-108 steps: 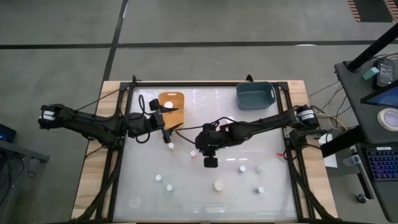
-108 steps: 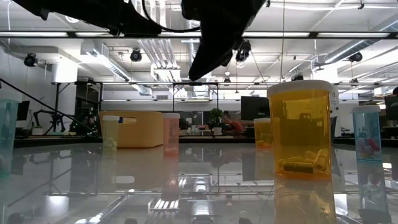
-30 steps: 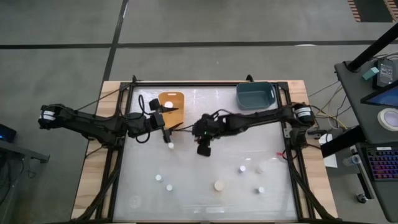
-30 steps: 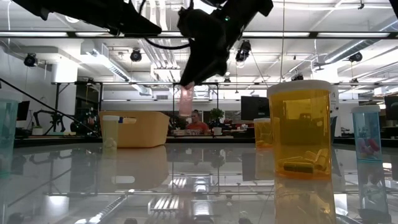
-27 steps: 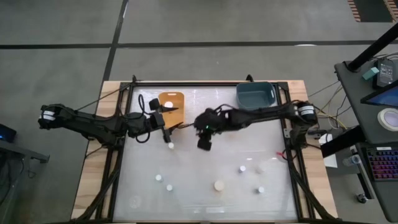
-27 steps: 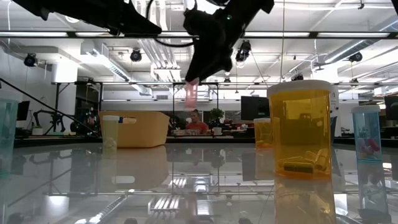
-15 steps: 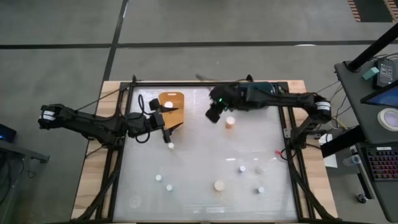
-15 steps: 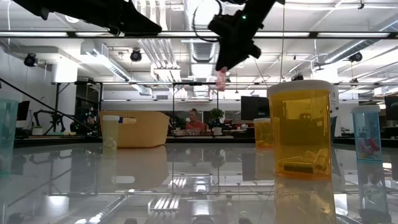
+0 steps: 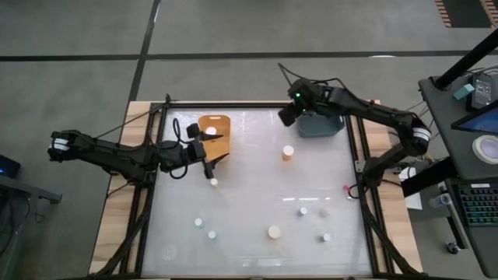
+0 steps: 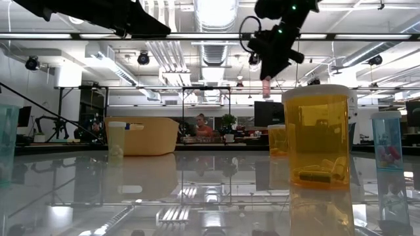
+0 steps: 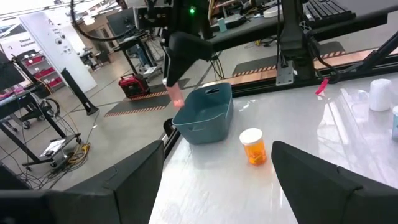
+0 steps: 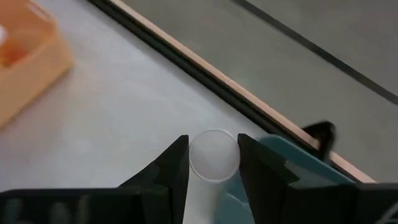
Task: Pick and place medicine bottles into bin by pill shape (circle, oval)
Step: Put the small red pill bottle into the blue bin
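From above, we see our right gripper (image 9: 287, 115) raised at the near-left edge of the blue bin (image 9: 320, 123), while our left gripper (image 9: 207, 155) waits beside the orange bin (image 9: 215, 124), which has a white-capped bottle in it. An orange bottle (image 9: 288, 152) stands on the table (image 9: 257, 225) between the two bins, and several white-capped bottles are scattered lower down.

At table height, we see the right gripper (image 10: 268, 72) high up with a small pink bottle (image 10: 266, 87) hanging from its fingers. A large orange bottle (image 10: 319, 137) stands close to the camera, and the orange bin (image 10: 141, 136) sits farther back.

Through our left wrist camera, the pink bottle (image 11: 178, 96) hangs just above the blue bin's (image 11: 205, 118) rim; our own fingers (image 11: 134, 180) stand wide apart with nothing between them.

Through our right wrist camera, the fingers (image 12: 176, 163) are clamped on the bottle's white cap (image 12: 213, 155), with the blue bin (image 12: 305, 171) right beside it.
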Controlling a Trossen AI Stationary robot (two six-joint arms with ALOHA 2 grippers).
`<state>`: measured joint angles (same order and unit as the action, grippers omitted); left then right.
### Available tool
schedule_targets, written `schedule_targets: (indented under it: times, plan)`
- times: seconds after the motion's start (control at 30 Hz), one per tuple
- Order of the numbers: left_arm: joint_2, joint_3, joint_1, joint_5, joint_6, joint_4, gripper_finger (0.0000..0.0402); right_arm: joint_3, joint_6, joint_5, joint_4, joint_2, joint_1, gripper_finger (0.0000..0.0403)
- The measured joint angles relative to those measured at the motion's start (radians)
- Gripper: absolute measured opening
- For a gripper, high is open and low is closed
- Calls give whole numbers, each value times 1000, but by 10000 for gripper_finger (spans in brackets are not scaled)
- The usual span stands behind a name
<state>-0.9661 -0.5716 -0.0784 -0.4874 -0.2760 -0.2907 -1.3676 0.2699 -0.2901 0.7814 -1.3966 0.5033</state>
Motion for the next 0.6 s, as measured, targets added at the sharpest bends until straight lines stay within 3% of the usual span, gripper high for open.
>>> schedule_targets:
  times: [0.33,0.6]
  plan:
    - [0,0,0,0,0,0,281,187,35,1,-16,106,157,117]
    - [0,0,0,0,3,0,281,366,42,7,-155,138,241,115]
